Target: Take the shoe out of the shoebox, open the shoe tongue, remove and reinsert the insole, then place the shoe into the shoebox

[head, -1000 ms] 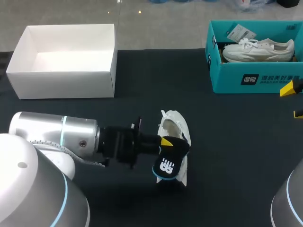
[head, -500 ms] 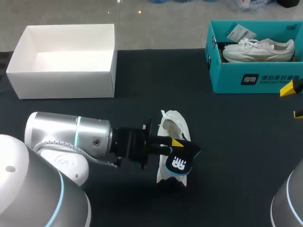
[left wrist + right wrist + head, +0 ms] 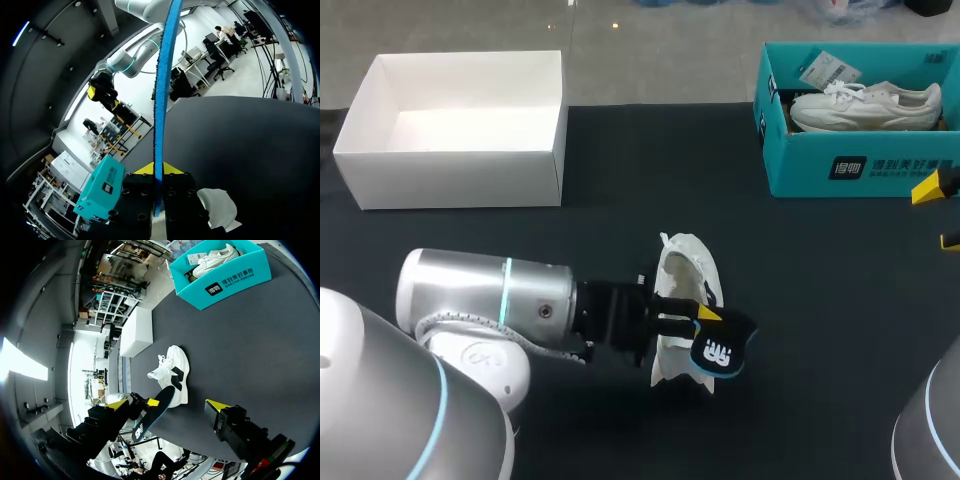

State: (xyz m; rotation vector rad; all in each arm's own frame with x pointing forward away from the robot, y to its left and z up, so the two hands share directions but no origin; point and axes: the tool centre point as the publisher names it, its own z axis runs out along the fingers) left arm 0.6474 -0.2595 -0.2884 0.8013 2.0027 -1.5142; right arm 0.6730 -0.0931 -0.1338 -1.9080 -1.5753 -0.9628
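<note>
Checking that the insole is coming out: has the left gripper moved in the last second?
Yes. The left gripper, shut on the insole, has shifted toward the view's right, carrying it partly past the white shoe, which stayed put.

Black table [image 3: 840, 330] with a matte dark cover, flat. It fills most of the head view, and its far edge runs straight across at the back. Both wrist views show the same dark top spreading wide. Light is even and soft, shadows are weak, and the left wrist view shows a slight grey sheen on the cover.
</note>
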